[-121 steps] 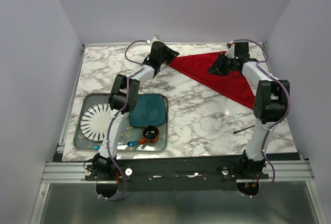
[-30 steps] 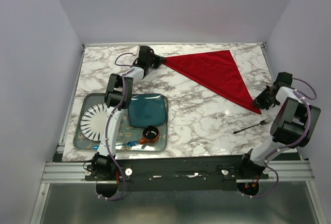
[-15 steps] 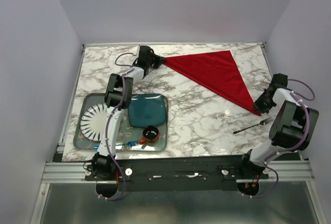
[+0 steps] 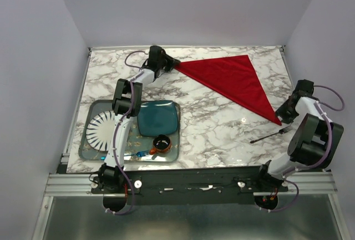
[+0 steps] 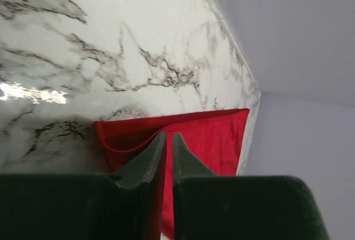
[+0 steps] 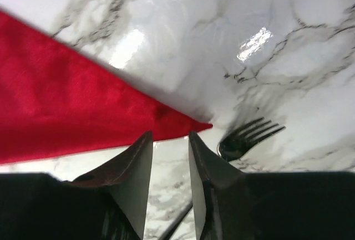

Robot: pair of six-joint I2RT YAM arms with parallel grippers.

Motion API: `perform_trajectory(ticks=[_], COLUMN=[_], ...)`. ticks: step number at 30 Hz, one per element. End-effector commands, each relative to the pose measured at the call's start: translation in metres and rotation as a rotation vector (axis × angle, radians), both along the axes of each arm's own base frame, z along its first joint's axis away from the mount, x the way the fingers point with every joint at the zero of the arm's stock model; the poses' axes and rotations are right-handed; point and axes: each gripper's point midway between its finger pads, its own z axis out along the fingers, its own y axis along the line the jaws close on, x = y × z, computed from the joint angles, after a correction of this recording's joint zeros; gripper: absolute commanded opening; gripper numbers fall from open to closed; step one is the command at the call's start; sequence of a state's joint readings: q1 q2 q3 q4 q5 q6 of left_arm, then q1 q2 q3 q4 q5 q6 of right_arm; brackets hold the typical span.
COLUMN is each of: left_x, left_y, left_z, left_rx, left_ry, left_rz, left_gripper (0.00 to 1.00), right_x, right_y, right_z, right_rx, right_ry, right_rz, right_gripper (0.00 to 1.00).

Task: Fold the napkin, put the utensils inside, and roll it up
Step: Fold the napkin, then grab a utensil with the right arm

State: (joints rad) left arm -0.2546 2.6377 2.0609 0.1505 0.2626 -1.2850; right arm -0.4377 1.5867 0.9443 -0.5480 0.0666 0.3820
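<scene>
The red napkin (image 4: 233, 79) lies flat on the marble as a folded triangle, one tip far left, one far right, one pointing near right. My left gripper (image 4: 171, 62) sits over the far left tip; in the left wrist view its jaws (image 5: 168, 134) stand a narrow slit apart with the napkin (image 5: 205, 140) under them. My right gripper (image 4: 283, 113) is open just short of the near right tip, bare marble between its jaws (image 6: 169, 134), the napkin (image 6: 66, 107) ahead. The fork (image 4: 269, 135) lies on the table beside it, tines (image 6: 249, 134) right of the right finger.
A grey tray (image 4: 91, 107) at the near left holds a white ribbed plate (image 4: 102, 129), a teal plate (image 4: 158, 117), a dark cup (image 4: 161, 142) and a blue plastic utensil (image 4: 141, 153). White walls close in the table's far and side edges.
Over four seconds the arms drew apart and the napkin was pulled flat. In the last second both grippers' jaws parted slightly, and the right gripper backed a little off the napkin's tip.
</scene>
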Motion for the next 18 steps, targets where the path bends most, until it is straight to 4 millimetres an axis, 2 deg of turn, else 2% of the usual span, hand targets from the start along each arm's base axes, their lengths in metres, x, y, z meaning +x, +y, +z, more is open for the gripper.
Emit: perform_trajectory(ticks=[1,2,3,4,5,6,7,8,9,10,11,12,13,14,15,16,17,18], left_x=[-0.017,-0.023,-0.03,-0.036,-0.044,-0.051,-0.06,-0.071,-0.087,-0.106,-0.152,-0.168,-0.188,-0.214,-0.224,-0.238,-0.252,-0.256], left_y=[-0.016,-0.021,-0.023,-0.025,-0.029,-0.034,-0.035,-0.036,-0.044,-0.045,-0.058,-0.063,-0.063,-0.07,-0.066,-0.058,-0.048,-0.038], left_z=[0.087,0.1,0.108,0.137,0.144,0.156,0.182,0.186,0.182,0.219,0.241,0.245,0.228,0.25,0.249,0.225,0.238,0.235], left_rx=[0.066,0.079,0.105,0.104,0.11,0.11,0.11,0.121,0.125,0.123,0.173,0.191,0.252,0.269,0.307,0.369,0.378,0.414], left_ry=[-0.183,-0.21,-0.237,-0.278,-0.274,-0.288,-0.32,-0.28,-0.245,-0.293,-0.338,-0.352,-0.338,-0.39,-0.398,-0.358,-0.389,-0.384], left_rz=[-0.155,-0.174,-0.204,-0.219,-0.242,-0.278,-0.289,-0.296,-0.311,-0.303,-0.326,-0.348,-0.386,-0.415,-0.417,-0.447,-0.448,-0.427], left_gripper=[0.39,0.47,0.62,0.67,0.71,0.8,0.83,0.84,0.84,0.84,0.84,0.83,0.82,0.82,0.82,0.82,0.81,0.81], right_x=[-0.013,-0.016,-0.021,-0.023,-0.026,-0.03,-0.046,-0.055,-0.063,-0.076,-0.082,-0.087,-0.088,-0.086,-0.09,-0.09,-0.09,-0.091], right_y=[-0.002,0.001,0.005,0.012,0.018,0.024,0.03,0.031,0.031,0.033,0.034,0.035,0.034,0.033,0.034,0.034,0.035,0.036], right_z=[0.038,0.039,0.036,0.036,0.032,0.026,0.016,0.011,0.007,0.002,0.0,0.001,0.001,0.001,-0.002,-0.001,-0.002,-0.003], right_rx=[-0.079,-0.073,-0.053,-0.018,0.009,0.048,0.083,0.085,0.089,0.083,0.08,0.069,0.06,0.049,0.047,0.042,0.05,0.054], right_ry=[-0.066,-0.067,-0.065,-0.073,-0.06,-0.039,0.05,0.103,0.14,0.196,0.207,0.2,0.187,0.158,0.156,0.146,0.146,0.154], right_rz=[-0.023,-0.039,-0.059,-0.06,-0.068,-0.105,-0.143,-0.173,-0.226,-0.248,-0.239,-0.247,-0.256,-0.259,-0.262,-0.266,-0.27,-0.271], right_gripper=[0.6,0.66,0.71,0.78,0.79,0.79,0.8,0.8,0.79,0.77,0.77,0.76,0.75,0.72,0.71,0.7,0.68,0.65])
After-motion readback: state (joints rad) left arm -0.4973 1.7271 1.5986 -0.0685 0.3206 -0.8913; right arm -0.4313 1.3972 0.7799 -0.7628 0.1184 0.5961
